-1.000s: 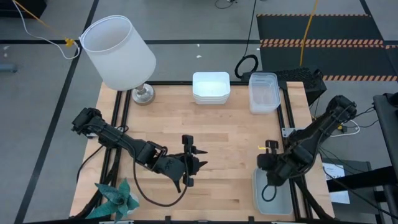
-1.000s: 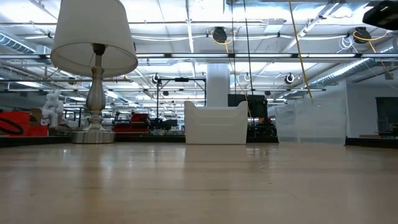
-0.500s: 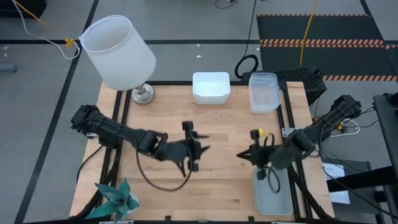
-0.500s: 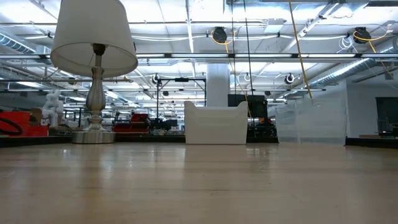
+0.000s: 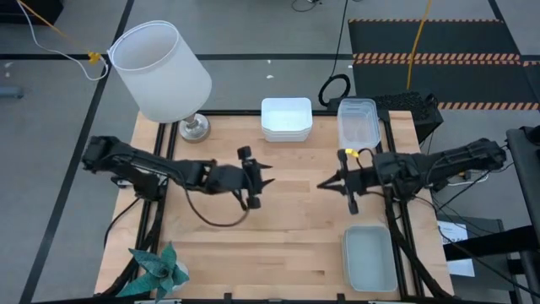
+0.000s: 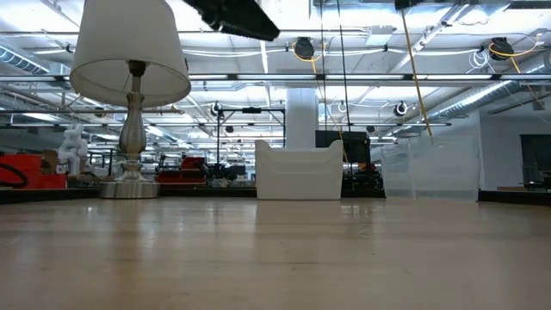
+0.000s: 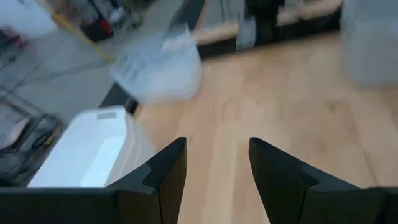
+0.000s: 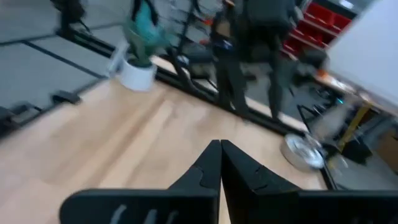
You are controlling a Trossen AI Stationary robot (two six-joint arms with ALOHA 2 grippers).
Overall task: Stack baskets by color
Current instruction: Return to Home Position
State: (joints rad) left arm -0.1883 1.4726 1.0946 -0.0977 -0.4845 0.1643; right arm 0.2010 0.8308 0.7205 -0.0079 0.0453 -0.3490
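Observation:
A stack of white baskets (image 5: 286, 118) and a stack of clear baskets (image 5: 358, 125) rest on their bases at the table's far edge. A grey-green basket (image 5: 369, 257) sits at the near right corner. My left gripper (image 5: 263, 181) hovers open over the middle of the table, pointing toward the right. In its wrist view the open gripper (image 7: 217, 168) frames bare wood, with the white baskets (image 7: 87, 149) and clear baskets (image 7: 158, 62) ahead. My right gripper (image 5: 322, 185) hovers shut, pointing left, and holds nothing (image 8: 221, 158).
A lamp with a big white shade (image 5: 160, 72) stands at the far left corner on its metal base (image 5: 194, 128). A teal cloth plant (image 5: 159, 268) sits at the near left corner. Bare wood (image 5: 287, 245) lies between and in front of the grippers.
My right gripper has risen from over the grey-green basket, swung toward the far edge and tipped from pointing down to level, facing left. My left gripper has moved toward the far edge, staying open. The baskets have not moved.

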